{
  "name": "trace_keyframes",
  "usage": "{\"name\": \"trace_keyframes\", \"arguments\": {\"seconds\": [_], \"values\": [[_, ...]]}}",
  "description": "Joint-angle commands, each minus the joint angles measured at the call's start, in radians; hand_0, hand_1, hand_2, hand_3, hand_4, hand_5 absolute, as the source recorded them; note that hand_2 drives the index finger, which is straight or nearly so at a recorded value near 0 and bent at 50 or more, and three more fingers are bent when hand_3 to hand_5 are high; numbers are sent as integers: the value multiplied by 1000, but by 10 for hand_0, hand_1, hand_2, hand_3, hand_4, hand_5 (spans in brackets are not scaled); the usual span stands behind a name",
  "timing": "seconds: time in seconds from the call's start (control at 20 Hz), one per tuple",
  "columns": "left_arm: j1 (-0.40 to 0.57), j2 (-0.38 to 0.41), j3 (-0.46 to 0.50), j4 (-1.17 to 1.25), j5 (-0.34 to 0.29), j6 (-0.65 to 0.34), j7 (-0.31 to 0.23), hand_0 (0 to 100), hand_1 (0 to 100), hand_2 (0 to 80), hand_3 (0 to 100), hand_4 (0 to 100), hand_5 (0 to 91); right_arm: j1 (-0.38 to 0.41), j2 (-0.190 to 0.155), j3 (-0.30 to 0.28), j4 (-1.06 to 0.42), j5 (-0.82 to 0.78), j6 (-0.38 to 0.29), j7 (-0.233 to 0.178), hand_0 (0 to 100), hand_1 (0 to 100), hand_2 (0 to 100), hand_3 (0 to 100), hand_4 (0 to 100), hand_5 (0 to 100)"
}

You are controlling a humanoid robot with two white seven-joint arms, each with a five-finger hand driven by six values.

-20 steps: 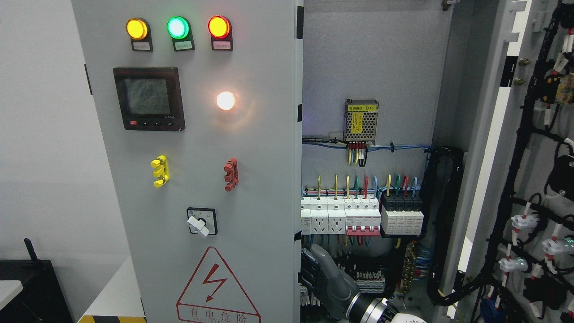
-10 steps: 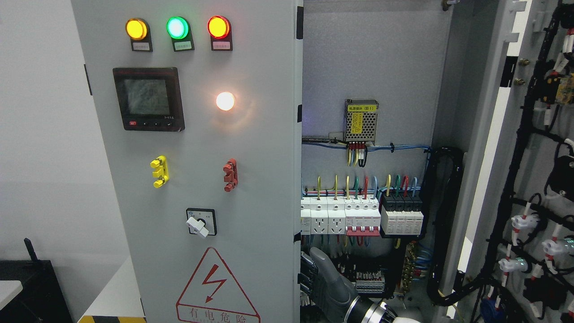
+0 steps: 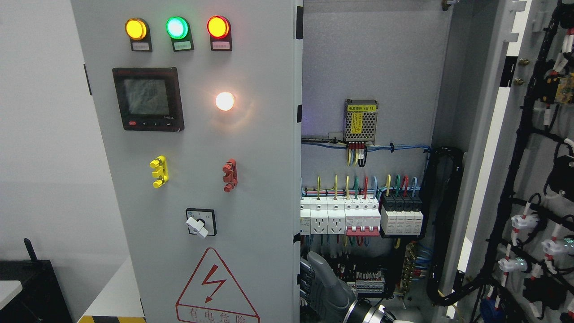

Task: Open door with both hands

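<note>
Big grey cabinet fills the view, and the right door [image 3: 520, 148] is swung wide open, its wired inner face turned our way at the far right. The left door [image 3: 197, 148], the one with the lamps, meter and warning triangle, stands closed or nearly so, its free edge running down the middle. Between them the interior lies exposed: breakers [image 3: 361, 217] in a row, a power supply [image 3: 361, 120] above. Low down, the right hand [image 3: 323, 287] comes up from the bottom edge, its arm entering right of centre, set just beside the left door's free edge; fingers look partly curled toward that edge, but whether they grip it I can't tell. No left hand in sight. My read: one door done, the second in hand. Next calls for a firm hook behind the edge, then a pull outward and leftward around the hinge, clear of the wiring.
</note>
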Motion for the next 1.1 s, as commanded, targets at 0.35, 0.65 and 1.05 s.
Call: {"name": "trace_keyframes", "arguments": {"seconds": [0.35,0.65,1.05], "values": [[1,-21,0,0,0,0,0,0,0,0,0,31,0,2,1,8,-27,-1,-1,1,107,0,0,0,0,0],[-1,-21,0,0,0,0,0,0,0,0,0,31,0,15,1,13,-52,-1,-1,6,106,0,0,0,0,0],[-1,-21,0,0,0,0,0,0,0,0,0,31,0,41,2,34,-82,-1,-1,50,107,0,0,0,0,0]]}}
